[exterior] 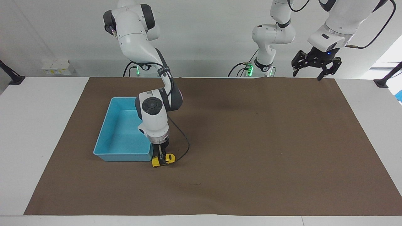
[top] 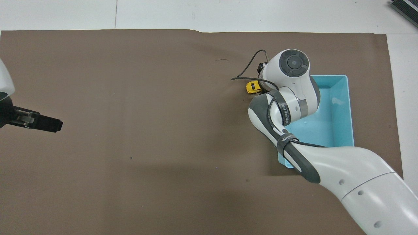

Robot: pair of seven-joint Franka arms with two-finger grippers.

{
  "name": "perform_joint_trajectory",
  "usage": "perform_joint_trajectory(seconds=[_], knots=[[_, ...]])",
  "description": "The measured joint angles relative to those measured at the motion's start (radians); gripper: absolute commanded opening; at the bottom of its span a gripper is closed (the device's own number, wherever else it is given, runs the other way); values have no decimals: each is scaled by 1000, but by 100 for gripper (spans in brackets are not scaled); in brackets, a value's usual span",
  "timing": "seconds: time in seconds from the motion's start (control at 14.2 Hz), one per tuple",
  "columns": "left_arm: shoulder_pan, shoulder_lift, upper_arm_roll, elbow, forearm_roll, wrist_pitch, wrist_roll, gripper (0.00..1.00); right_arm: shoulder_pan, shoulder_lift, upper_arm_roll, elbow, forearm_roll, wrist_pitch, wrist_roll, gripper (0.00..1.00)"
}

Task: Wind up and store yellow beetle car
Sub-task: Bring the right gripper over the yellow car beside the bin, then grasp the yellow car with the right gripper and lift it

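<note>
The yellow beetle car (exterior: 170, 158) stands on its wheels on the brown mat, just off the corner of the blue bin (exterior: 121, 156) that lies farthest from the robots. My right gripper (exterior: 160, 159) is down on the car's middle, at mat level, and hides part of its body. In the overhead view only the car's end (top: 253, 87) shows past the right arm's wrist, and the gripper itself is hidden. My left gripper (exterior: 315, 69) is open and empty, raised high over the left arm's end of the table, where it waits; its tip shows in the overhead view (top: 52, 123).
The blue bin (top: 348, 107) is open-topped and empty, on the mat at the right arm's end. The right arm's cable (exterior: 186, 142) loops down beside the car. The brown mat (exterior: 267, 141) covers most of the white table.
</note>
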Motion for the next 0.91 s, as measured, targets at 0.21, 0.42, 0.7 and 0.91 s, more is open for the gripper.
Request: perform_joint_trajectory(seconds=[0.21, 0.42, 0.7, 0.91], knots=[[1, 0, 0, 0, 0, 0, 0, 100, 16, 0, 2, 10, -1, -10, 0, 0], [2, 0, 0, 0, 0, 0, 0, 100, 55, -4, 3, 47, -1, -72, 30, 0], [2, 0, 0, 0, 0, 0, 0, 100, 78, -48, 8, 74, 2, -125, 80, 0], [2, 0, 0, 0, 0, 0, 0, 100, 74, -131, 8, 78, 47, -212, 85, 0]])
